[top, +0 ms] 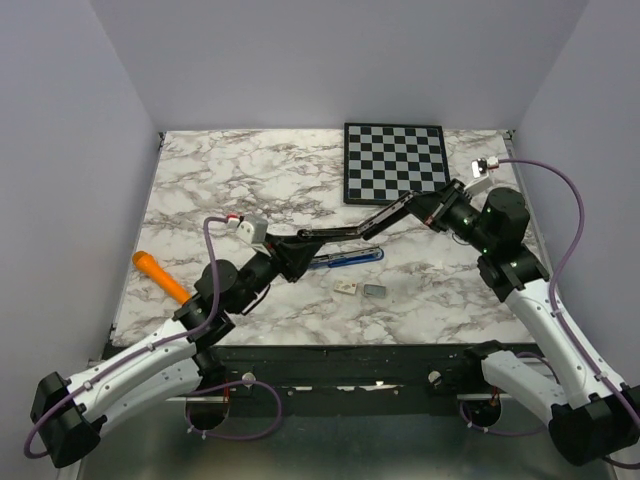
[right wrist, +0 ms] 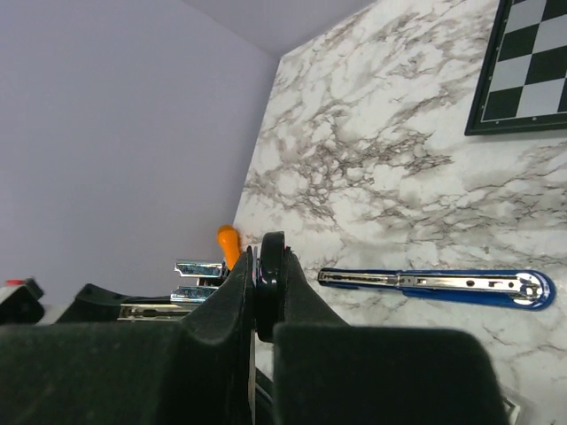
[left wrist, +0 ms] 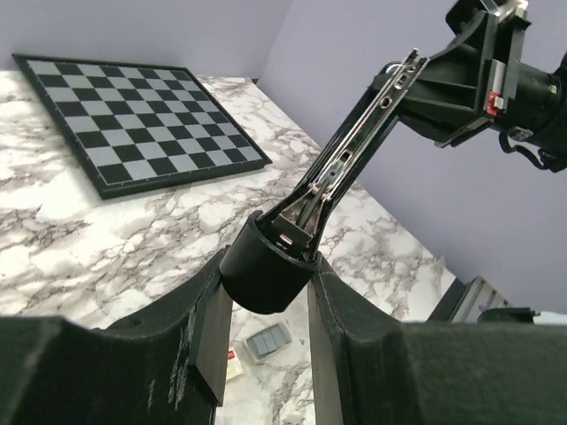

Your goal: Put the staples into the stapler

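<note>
A black stapler (top: 370,222) hangs above the table, opened out long, held between both grippers. My left gripper (top: 283,256) is shut on its rounded black end (left wrist: 264,266); its metal channel (left wrist: 354,146) runs up towards the right arm. My right gripper (top: 447,206) is shut on the stapler's other end, a thin black edge (right wrist: 271,274) between the fingers. The staples (top: 375,291), a small grey block, lie on the marble below the stapler beside a tiny white box (top: 347,288). Both also show in the left wrist view, staples (left wrist: 268,341) and box (left wrist: 232,363).
A blue stapler (top: 345,259) lies flat on the table under the black one, also in the right wrist view (right wrist: 443,285). A chessboard (top: 395,160) lies at the back right. An orange object (top: 160,275) lies near the left edge.
</note>
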{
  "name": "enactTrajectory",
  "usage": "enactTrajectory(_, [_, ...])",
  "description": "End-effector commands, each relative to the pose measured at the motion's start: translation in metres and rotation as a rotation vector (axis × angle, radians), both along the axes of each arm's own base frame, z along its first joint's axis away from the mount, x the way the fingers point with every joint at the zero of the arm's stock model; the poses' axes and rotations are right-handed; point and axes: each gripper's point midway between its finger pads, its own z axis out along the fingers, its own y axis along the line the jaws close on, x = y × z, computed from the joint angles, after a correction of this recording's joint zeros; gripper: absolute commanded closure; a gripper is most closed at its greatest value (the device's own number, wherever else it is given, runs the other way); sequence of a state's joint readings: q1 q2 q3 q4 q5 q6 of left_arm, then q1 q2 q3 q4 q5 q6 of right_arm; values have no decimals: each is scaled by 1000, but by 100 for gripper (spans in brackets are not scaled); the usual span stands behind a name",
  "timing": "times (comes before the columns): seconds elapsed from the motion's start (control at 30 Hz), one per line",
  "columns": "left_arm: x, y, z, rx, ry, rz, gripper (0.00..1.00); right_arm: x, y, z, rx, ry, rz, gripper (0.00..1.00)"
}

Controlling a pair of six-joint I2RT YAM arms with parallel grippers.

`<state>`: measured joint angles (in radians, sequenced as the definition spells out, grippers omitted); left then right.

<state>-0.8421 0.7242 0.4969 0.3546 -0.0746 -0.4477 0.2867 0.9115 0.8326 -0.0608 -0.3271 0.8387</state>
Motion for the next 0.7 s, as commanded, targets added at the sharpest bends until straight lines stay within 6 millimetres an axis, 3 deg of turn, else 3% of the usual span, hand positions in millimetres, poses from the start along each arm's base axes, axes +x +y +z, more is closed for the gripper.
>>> enactTrajectory(0.0, [26, 48, -13, -182, 97, 273, 84, 3, -3, 66, 170, -132, -13, 99])
enactTrajectory(0.17, [22, 50, -39, -252, 168, 266, 73, 4, -4, 86, 247, -162, -9, 99])
enactTrajectory(0.3, [19, 48, -58, -296, 218, 251, 44, 3, -2, 97, 332, -167, 5, 99])
enactTrajectory(0.47, [15, 49, -81, -322, 261, 248, 23, 7, -4, 103, 356, -172, 0, 99])
enactTrajectory(0.6, [11, 54, -83, -303, 234, 247, 12, 12, -4, 103, 356, -169, -5, 99])
enactTrajectory(0.67, [7, 55, -68, -302, 180, 226, 8, 14, -4, 102, 358, -167, -2, 99])
